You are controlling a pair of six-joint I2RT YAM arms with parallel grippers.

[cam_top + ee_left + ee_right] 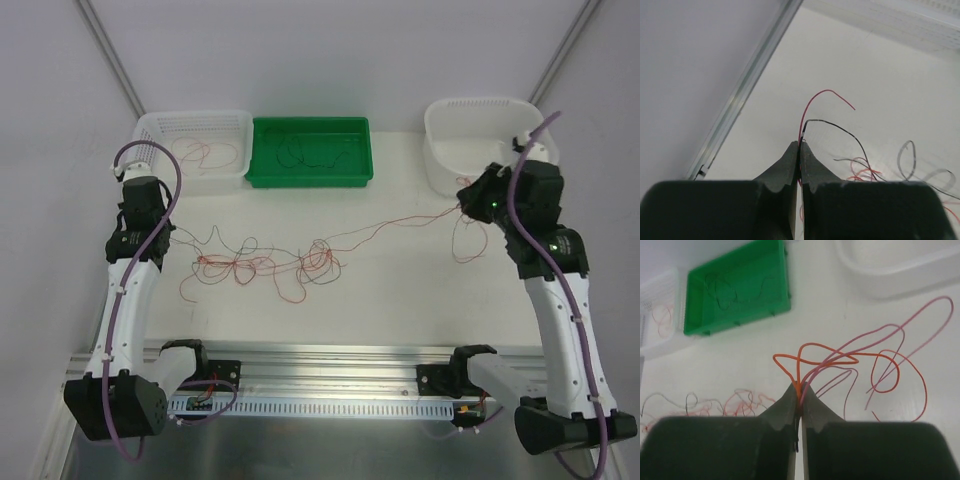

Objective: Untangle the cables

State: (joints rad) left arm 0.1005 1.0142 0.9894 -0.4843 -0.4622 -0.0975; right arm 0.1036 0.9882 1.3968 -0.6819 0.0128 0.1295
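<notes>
The cables [270, 265], hair-thin flexible wires in orange-red, pinkish-red and black, lie on the white table surface [400, 300] as one elongated run. Its long axis extends left to right between the two arms and rises slightly toward the far right. The densest knotting sits in the middle of the run, in several small clusters of loops side by side. From there two reddish strands lead up to the right gripper [466, 203]. The right gripper [800, 390] has its fingers pressed together on a bundle of orange and pink wire. The free loops [890, 360] fan out up and to the right of the fingertips, and one loop [468, 245] hangs below the gripper in the overhead view. The left gripper [165, 238] is at the left end of the run. In its wrist view the left gripper [800, 146] is pinched tight on a black wire [840, 129] and a red wire [820, 93], both arching away to the right. Beyond the run, along the far side of the table, stand three containers. The white perforated plastic basket [150, 128] holds loose orange-red wire, the green rectangular plastic tray [310, 183] holds dark wire, and the white oval plastic tub [440, 165] stands just beyond the right gripper.
</notes>
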